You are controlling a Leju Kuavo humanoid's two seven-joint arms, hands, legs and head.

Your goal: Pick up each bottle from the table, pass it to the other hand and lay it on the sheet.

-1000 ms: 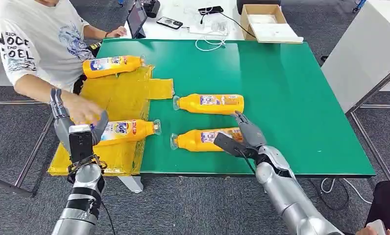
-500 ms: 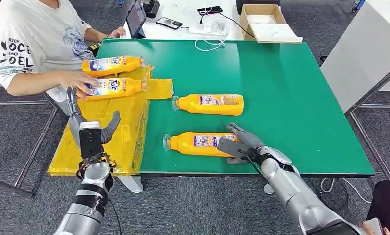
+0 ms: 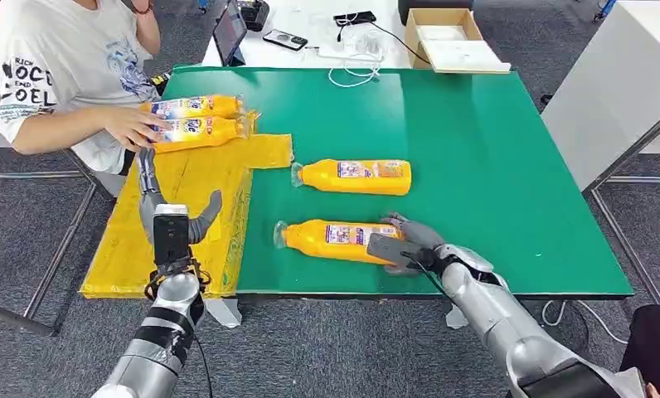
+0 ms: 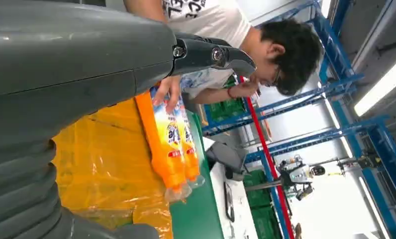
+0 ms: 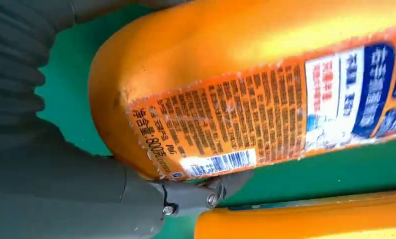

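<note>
A: Biggest first. Green table [image 3: 492, 166] took most of the head view, and the yellow sheet [image 3: 186, 191] covered its left edge, hanging off the near-left corner.

B: Person?

A: Person in a white printed shirt [image 3: 61, 58] sat at the far-left corner, with the person's hand [image 3: 136, 126] on one of the two bottles on the sheet.

B: Robot arms?

A: Left hand [image 3: 173, 211] hovered over the near part of the sheet, fingers spread apart, holding nothing. Right hand [image 3: 403, 245] was at the near edge of the table, fingers wrapped around the base end of the near bottle [image 3: 331, 240].

B: Lifted or down?

A: Couldn't tell. It was on its side, cap toward the sheet; the right wrist view showed its label and green table beside it.

B: Other bottles?

A: Middle bottle [image 3: 351, 176] lay on its side just beyond the near one, apart from it, cap also toward the sheet. Two sheet bottles [image 3: 196, 118] lay side by side, touching, at the sheet's far edge.

B: Small stuff?

A: Cardboard box [image 3: 453, 37] and a phone [image 3: 287, 39] beyond the far edge.
</note>
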